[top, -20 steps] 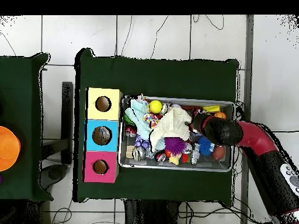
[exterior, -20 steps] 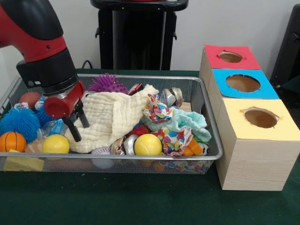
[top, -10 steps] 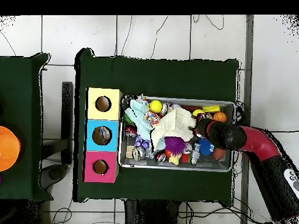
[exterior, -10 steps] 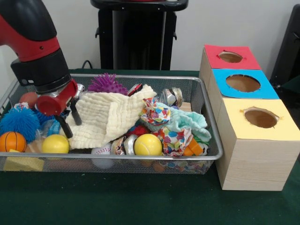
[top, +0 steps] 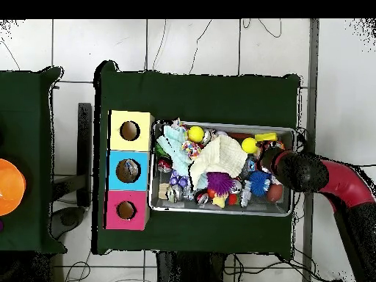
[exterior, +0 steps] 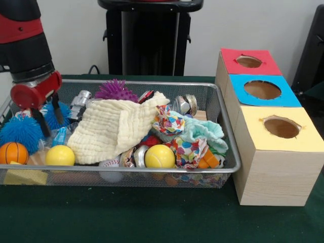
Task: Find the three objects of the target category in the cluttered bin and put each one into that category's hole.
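Spread-fingered and empty, my gripper hangs over the bin's end beside the blue spiky ball, with the yellow ball just below and the cream cloth alongside.

Wire mesh bin crammed with balls, cloths beside three-holed box.

Green cloth is covering the counter. A black stand is sitting behind it against a pale wall. In the overhead view, a second green-covered counter is standing to the left, carrying an orange round thing. White floor tiles are showing around both, with thin cables lying on them.
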{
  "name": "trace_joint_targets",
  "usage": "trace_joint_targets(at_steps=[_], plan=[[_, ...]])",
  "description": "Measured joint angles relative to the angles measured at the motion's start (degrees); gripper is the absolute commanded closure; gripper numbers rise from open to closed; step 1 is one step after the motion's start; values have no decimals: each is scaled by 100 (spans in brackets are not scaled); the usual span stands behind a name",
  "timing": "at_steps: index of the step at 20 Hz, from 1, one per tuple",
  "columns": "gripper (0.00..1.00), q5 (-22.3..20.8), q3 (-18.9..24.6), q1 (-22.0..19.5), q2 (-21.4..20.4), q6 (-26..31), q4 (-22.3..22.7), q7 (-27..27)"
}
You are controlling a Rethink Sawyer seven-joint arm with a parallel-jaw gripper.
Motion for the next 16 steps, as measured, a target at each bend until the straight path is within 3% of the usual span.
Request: trace_joint_targets(at_steps=[8, 16], plan=[[0, 117, -1, 0, -162, 1, 2, 0], [0, 95, -115, 1, 137, 0, 1, 0]])
